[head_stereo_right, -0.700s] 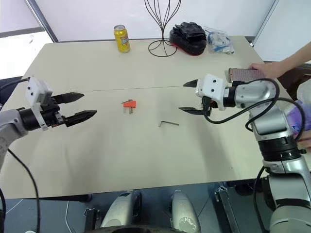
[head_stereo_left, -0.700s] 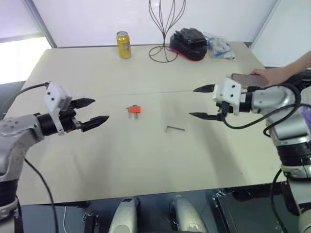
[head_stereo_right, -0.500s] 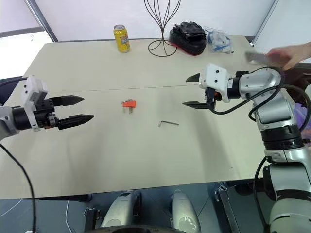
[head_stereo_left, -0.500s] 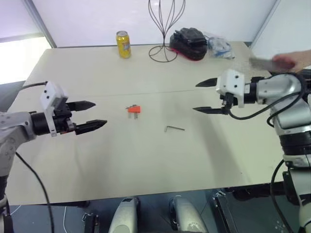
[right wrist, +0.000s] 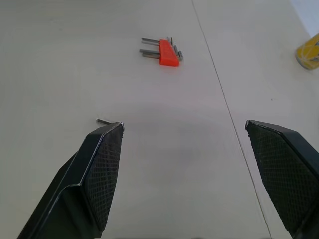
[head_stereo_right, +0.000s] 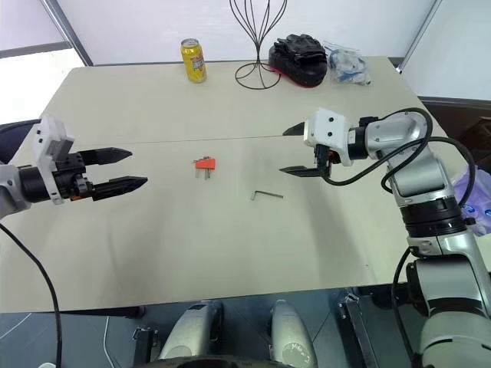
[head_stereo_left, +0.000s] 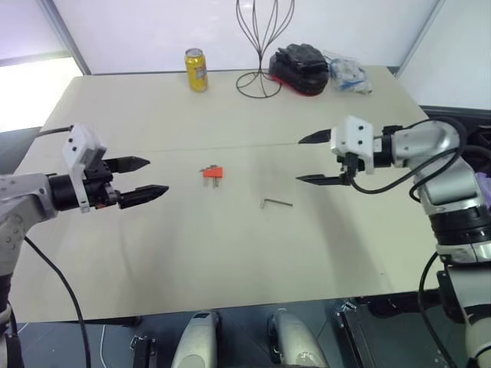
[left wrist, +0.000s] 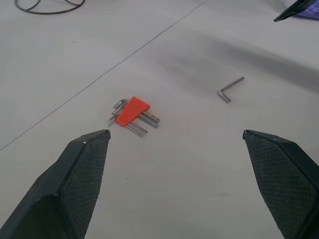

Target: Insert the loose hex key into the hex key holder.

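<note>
We see the loose hex key [head_stereo_left: 275, 203] lying flat on the table [head_stereo_left: 230, 253], near the hex key holder [head_stereo_left: 212, 173] (orange, apart from it). Our left gripper [head_stereo_left: 144, 176] and right gripper [head_stereo_left: 311, 159] hover on either side, pointing inward, both spread wide and empty.

Person's hand gone; right hand [head_stereo_left: 314, 159] shifted slightly left.
</note>
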